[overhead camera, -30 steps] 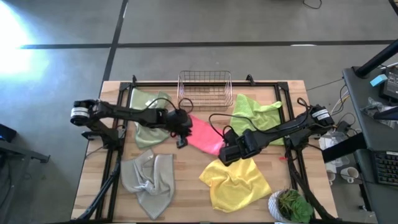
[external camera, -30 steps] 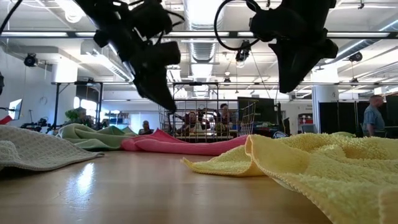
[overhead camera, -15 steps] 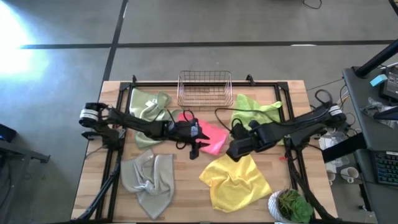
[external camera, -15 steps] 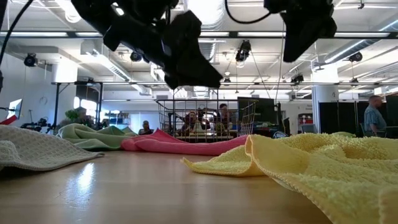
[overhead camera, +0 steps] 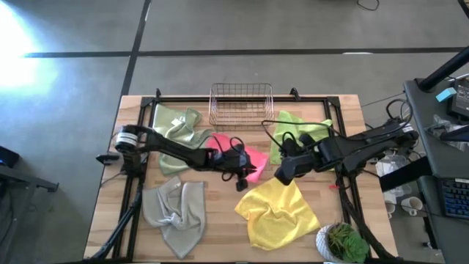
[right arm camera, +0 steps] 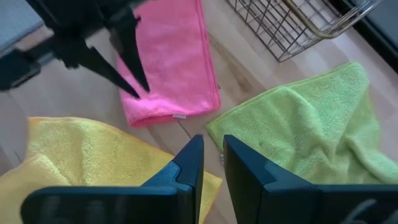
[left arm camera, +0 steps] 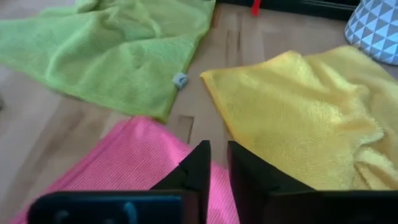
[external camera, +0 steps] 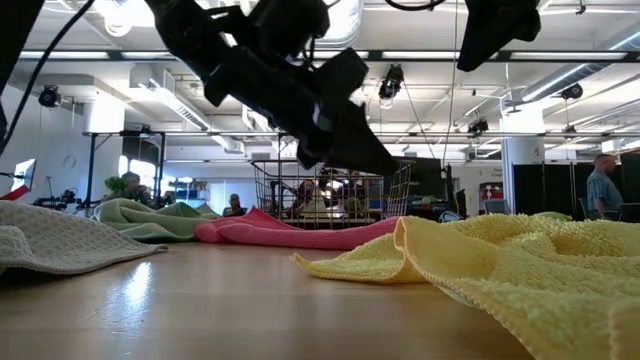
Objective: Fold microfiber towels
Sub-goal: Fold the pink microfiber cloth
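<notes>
The folded pink towel (overhead camera: 254, 158) lies flat at the table's middle, its folded end (right arm camera: 168, 115) toward the yellow towel (overhead camera: 275, 213). The lime green towel (overhead camera: 304, 132) lies at the far right, the pale sage one (overhead camera: 176, 132) at the far left and the grey-beige one (overhead camera: 176, 213) at the near left, all rumpled. My left gripper (overhead camera: 241, 181) hangs shut above the pink towel's near right end, slanting down, with its tips (external camera: 385, 168) clear of the cloth. My right gripper (overhead camera: 278, 178) is shut and raised high above the gap between the pink, yellow and lime towels.
A copper wire basket (overhead camera: 242, 104) stands at the far edge behind the pink towel. A potted plant in a patterned pot (overhead camera: 341, 242) sits at the near right corner. Black frame rails (overhead camera: 139, 183) run along the table's sides. Bare wood (overhead camera: 220, 213) shows between the grey-beige and yellow towels.
My left gripper has gone across the pink towel toward the table's right edge, sinking a little and tipping closer to level. My right gripper has risen and drawn back toward the table's right edge. The towels have stayed where they were.
</notes>
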{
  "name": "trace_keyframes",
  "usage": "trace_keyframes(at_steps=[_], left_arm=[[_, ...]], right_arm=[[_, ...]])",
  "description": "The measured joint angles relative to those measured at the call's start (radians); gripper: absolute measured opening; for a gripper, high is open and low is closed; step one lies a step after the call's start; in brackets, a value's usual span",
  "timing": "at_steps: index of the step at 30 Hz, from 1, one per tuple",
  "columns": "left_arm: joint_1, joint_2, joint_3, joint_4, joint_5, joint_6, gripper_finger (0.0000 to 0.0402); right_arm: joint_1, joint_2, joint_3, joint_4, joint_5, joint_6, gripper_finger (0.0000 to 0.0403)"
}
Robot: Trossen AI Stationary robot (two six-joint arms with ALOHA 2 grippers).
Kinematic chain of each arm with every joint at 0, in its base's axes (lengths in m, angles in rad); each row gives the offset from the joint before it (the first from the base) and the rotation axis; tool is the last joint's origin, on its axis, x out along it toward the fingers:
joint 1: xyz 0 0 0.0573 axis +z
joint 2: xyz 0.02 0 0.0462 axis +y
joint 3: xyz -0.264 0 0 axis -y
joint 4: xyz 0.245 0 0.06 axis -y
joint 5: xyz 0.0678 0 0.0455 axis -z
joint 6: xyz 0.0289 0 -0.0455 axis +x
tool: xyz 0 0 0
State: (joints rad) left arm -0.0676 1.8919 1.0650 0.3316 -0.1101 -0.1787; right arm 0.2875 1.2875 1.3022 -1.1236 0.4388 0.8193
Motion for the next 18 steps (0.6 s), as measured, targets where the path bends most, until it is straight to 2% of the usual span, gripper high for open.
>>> trace_keyframes(at_steps=[4, 11, 18], left_arm=[[-0.010, 0.056, 0.042, -0.010, 0.000, -0.003, 0.0004], [-0.021, 0.112, 0.054, -0.060, -0.002, -0.128, 0.0003], [-0.047, 0.148, 0.054, -0.110, -0.004, -0.158, 0.0003]], right_arm=[[0.000, -0.002, 0.000, -0.001, 0.000, -0.022, 0.0052], [0.001, -0.002, 0.000, -0.005, 0.000, -0.070, 0.0052], [0.001, -0.002, 0.000, -0.011, 0.000, -0.098, 0.0052]])
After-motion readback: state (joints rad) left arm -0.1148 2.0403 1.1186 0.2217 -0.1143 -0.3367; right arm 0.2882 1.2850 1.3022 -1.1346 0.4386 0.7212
